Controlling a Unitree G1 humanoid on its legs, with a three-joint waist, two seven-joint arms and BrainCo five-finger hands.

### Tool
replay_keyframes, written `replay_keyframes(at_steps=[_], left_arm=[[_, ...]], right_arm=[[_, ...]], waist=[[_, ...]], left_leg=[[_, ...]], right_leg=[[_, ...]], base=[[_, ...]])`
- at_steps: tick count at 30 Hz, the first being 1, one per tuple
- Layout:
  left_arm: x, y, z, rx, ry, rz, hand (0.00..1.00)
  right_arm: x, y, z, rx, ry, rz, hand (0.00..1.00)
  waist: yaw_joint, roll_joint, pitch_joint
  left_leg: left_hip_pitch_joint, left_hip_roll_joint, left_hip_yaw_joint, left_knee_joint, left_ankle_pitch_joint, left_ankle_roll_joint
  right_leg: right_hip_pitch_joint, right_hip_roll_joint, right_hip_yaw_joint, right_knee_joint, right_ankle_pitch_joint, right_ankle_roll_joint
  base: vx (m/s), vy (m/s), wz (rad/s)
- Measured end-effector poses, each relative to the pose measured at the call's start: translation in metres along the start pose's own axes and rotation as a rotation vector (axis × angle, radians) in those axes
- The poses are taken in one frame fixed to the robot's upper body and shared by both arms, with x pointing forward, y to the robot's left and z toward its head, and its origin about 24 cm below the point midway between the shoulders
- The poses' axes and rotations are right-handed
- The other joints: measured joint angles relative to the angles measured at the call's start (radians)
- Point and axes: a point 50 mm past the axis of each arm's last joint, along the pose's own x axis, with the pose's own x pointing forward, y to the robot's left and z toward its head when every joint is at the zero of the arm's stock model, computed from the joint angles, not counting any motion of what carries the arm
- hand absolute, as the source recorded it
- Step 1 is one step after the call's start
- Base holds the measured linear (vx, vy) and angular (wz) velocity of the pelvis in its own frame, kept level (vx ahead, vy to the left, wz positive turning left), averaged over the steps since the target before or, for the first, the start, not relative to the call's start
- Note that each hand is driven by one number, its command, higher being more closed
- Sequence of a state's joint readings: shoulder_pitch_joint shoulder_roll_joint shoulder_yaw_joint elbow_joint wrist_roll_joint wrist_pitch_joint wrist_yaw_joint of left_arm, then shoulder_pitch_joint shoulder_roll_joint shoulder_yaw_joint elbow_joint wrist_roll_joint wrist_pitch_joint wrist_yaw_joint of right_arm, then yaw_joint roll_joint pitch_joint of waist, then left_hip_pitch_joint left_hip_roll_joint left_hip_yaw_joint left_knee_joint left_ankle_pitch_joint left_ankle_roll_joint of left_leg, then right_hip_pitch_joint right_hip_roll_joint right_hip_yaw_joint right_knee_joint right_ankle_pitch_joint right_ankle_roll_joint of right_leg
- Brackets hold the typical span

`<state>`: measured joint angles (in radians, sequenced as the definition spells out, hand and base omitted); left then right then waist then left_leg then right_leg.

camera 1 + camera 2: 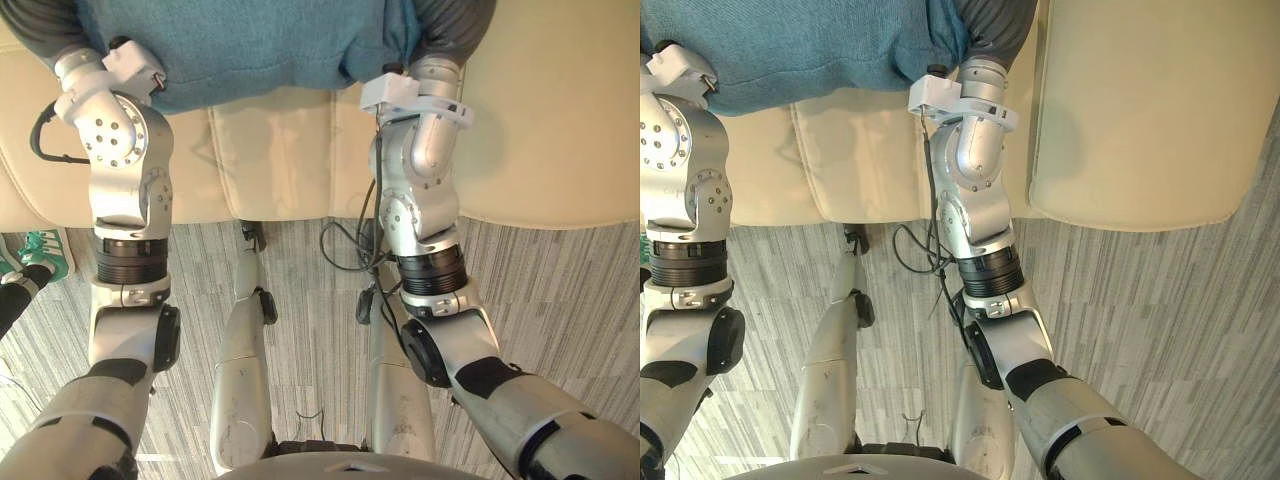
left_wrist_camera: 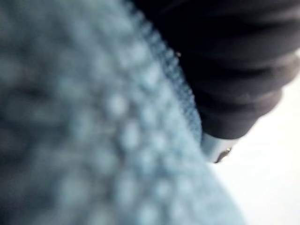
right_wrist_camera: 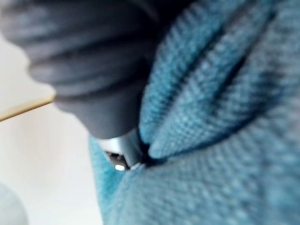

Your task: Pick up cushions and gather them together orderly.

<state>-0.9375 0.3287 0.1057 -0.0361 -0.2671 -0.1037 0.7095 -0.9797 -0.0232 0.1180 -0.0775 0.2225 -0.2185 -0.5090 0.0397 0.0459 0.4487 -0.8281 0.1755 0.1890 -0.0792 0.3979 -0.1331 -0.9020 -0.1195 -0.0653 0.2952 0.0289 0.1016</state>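
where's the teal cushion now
Top of the left eye view: the teal cushion sits between the left hand and right hand, over the cream sofa.

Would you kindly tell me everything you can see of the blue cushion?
The cushion is teal-blue with a coarse, knitted-looking cover. It is soft and creased into folds where the right hand presses into it. It spans between the two hands, with the left hand at its other edge, and both touch it. Its lower edge overlaps the seat of the cream sofa; whether it rests there cannot be told.
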Motion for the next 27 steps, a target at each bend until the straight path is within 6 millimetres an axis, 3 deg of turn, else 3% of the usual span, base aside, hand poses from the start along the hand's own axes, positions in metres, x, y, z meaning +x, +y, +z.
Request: replay_keyframes(at_steps=[6,10,15,18,24,27], left_arm=[[-0.006,-0.007,0.018,-0.034,-0.085,0.021,1.00],[-0.005,-0.020,0.041,-0.096,-0.174,0.023,1.00],[0.002,-0.039,0.064,-0.147,-0.267,0.000,1.00],[0.009,-0.050,0.084,-0.165,-0.354,-0.028,1.00],[0.030,-0.077,0.112,-0.089,-0.493,-0.079,1.00],[0.044,-0.087,0.108,-0.018,-0.476,-0.086,1.00]], right_arm=[[-0.005,0.015,0.025,-0.016,-0.138,0.023,1.00],[-0.009,0.024,0.047,0.008,-0.247,0.029,1.00],[0.000,0.038,0.066,0.060,-0.340,0.029,1.00],[0.005,0.047,0.079,0.129,-0.404,0.027,1.00],[0.017,0.053,0.087,0.197,-0.450,-0.038,1.00],[0.027,0.054,0.081,0.180,-0.436,-0.077,1.00]], waist=[[0.002,0.000,0.000],[0.009,0.000,0.000],[0.013,0.000,0.000],[0.016,0.000,0.000],[0.022,0.000,-0.001],[0.025,0.004,-0.031]], left_leg=[[0.032,0.000,-0.006,0.000,0.000,0.000],[0.042,0.000,-0.023,0.000,0.000,0.000],[0.039,0.001,-0.029,0.000,-0.018,-0.017],[0.030,-0.001,-0.039,0.000,-0.027,-0.003],[0.029,-0.002,-0.053,0.000,-0.019,0.006],[0.003,-0.005,-0.054,0.000,-0.025,0.000]], right_leg=[[0.031,0.000,-0.001,0.004,0.002,0.000],[0.043,0.002,-0.003,0.007,0.002,0.000],[0.040,0.002,-0.003,0.009,0.010,-0.001],[0.027,-0.001,-0.004,0.018,0.016,0.005],[0.032,-0.011,-0.026,0.030,0.013,0.007],[0.007,-0.016,-0.030,0.032,0.007,0.008]], base=[[-0.04,-0.079,0.01],[-0.05,-0.113,0.02],[-0.05,-0.091,0.00],[-0.04,-0.084,0.01],[-0.02,-0.121,0.07],[0.01,-0.121,0.04]])
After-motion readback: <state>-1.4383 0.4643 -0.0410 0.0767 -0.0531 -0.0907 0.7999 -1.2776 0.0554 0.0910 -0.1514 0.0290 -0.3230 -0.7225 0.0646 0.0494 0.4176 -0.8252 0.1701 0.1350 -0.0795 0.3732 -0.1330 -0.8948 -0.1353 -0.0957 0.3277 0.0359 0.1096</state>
